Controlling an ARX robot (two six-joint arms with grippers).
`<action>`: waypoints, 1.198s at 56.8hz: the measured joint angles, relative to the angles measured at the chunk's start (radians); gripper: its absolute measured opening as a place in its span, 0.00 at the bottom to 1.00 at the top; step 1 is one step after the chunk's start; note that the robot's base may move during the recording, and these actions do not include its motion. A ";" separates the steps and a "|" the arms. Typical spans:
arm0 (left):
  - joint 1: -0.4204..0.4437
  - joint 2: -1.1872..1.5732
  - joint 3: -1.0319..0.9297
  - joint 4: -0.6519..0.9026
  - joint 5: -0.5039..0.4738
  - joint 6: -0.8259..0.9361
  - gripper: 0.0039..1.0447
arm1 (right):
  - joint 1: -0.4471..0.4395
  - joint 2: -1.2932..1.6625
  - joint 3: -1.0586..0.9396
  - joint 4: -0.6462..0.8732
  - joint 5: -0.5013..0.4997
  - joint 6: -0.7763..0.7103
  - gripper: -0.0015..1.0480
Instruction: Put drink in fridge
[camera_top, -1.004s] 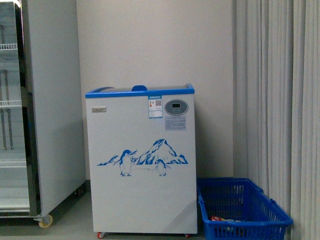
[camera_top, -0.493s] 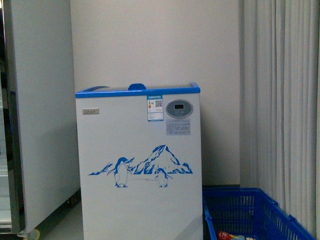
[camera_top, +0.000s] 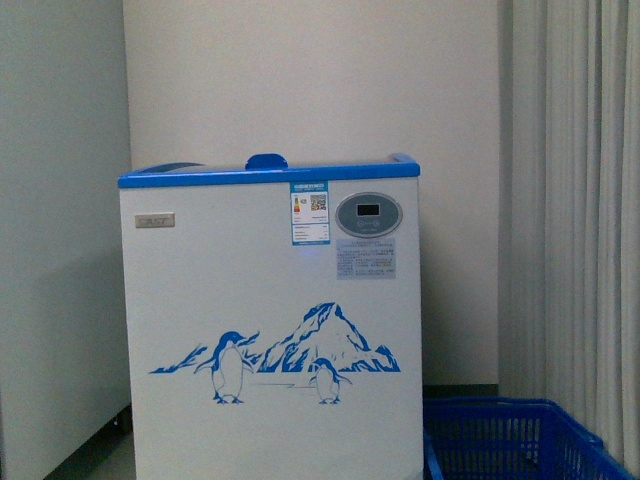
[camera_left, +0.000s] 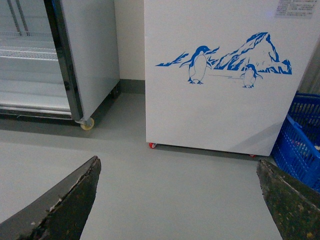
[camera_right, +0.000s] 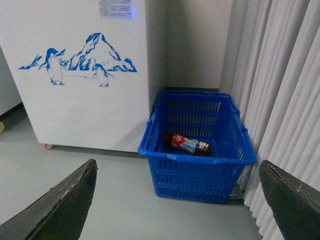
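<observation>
Drink bottle (camera_right: 187, 144) lies on its side in the blue basket (camera_right: 197, 172), just beside the fridge (camera_top: 270, 330). We are at the approach step: left gripper (camera_left: 177, 165) and right gripper (camera_right: 177, 166) both show jaws apart, empty. Next, we judge, the right one must reach into the basket.

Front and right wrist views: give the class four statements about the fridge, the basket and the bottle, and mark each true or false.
1. The bottle lies on its side in the blue basket. True.
2. The right gripper is shut on the bottle. False: it is open and holds nothing.
3. The blue basket stands between the fridge and the curtain. True.
4. The fridge's picture shows polar bears. False: it shows penguins and a mountain.
</observation>
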 joint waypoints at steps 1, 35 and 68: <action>0.000 0.000 0.000 0.000 0.000 0.000 0.92 | 0.000 0.000 0.000 0.000 0.000 0.000 0.93; 0.000 0.000 0.000 0.000 0.000 0.000 0.92 | 0.000 0.000 0.000 0.000 0.000 0.000 0.93; 0.000 0.000 0.000 0.000 0.000 0.000 0.92 | 0.000 0.000 0.000 0.000 0.000 0.000 0.93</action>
